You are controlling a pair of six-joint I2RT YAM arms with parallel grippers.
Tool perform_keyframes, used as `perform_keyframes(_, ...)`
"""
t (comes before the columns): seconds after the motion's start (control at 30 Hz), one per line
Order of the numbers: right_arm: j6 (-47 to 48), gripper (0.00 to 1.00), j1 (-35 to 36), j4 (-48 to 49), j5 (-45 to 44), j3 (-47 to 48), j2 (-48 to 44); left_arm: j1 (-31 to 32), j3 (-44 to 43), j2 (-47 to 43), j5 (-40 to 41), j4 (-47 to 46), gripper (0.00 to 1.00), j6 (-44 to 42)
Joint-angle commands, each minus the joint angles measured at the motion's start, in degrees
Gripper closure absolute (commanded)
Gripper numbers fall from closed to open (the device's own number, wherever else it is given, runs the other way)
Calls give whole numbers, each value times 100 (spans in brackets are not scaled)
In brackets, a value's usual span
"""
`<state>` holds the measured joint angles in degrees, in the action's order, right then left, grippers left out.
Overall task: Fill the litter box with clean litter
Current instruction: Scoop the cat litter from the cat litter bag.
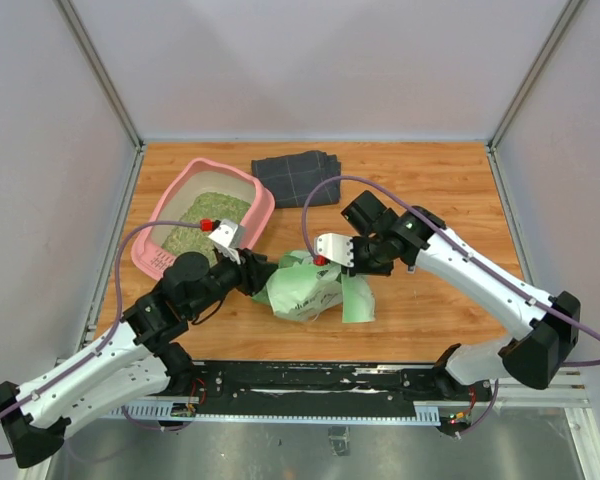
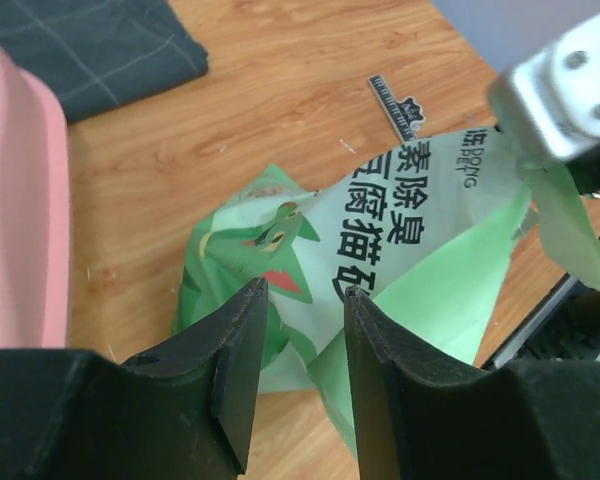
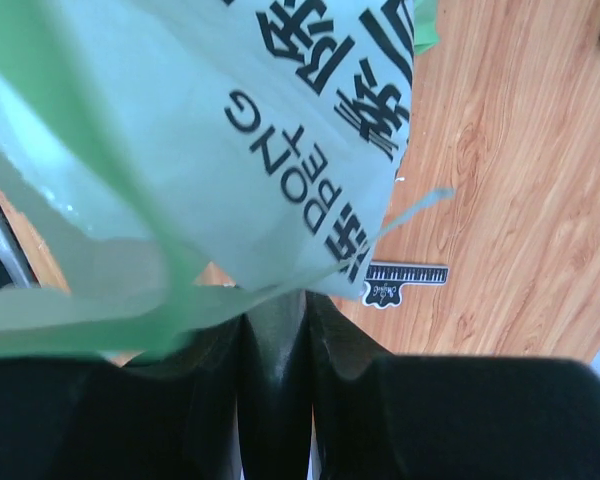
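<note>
The pink litter box [image 1: 180,190] stands at the back left with greenish-tan clean litter [image 1: 208,222] in it. In the left wrist view its pink rim [image 2: 20,220] shows at the left edge. A crumpled green-and-white printed bag [image 1: 305,290] lies on the wood between the arms. My left gripper [image 1: 263,270] hovers at the bag's left end. It is open, and nothing sits between its fingers [image 2: 242,370], with the bag [image 2: 400,240] beyond them. My right gripper [image 1: 318,262] is shut on the bag's upper edge [image 3: 280,120], which drapes over its fingers [image 3: 275,350].
A dark grey folded cloth [image 1: 298,175] lies just right of the litter box, also seen in the left wrist view [image 2: 90,45]. A small black printed tag [image 3: 405,275] lies on the wood by the bag. Grey walls enclose the table on three sides.
</note>
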<state>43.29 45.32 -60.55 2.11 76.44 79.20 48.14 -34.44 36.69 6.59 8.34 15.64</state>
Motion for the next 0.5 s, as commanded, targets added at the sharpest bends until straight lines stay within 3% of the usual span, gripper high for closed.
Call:
perform_keyframes(0.0, -167, 99, -149, 114, -414, -147, -412, 11, -165, 68, 543, 677, 58, 1105)
perform_keyframes(0.2, -89, 99, -149, -88, -620, -162, -683, 11, -104, 554, 1238, 1128, 62, 1880)
perform_keyframes(0.47, 12, 99, 4, -132, -900, -270, -591, 11, 352, 1728, 1067, -212, 73, 2187)
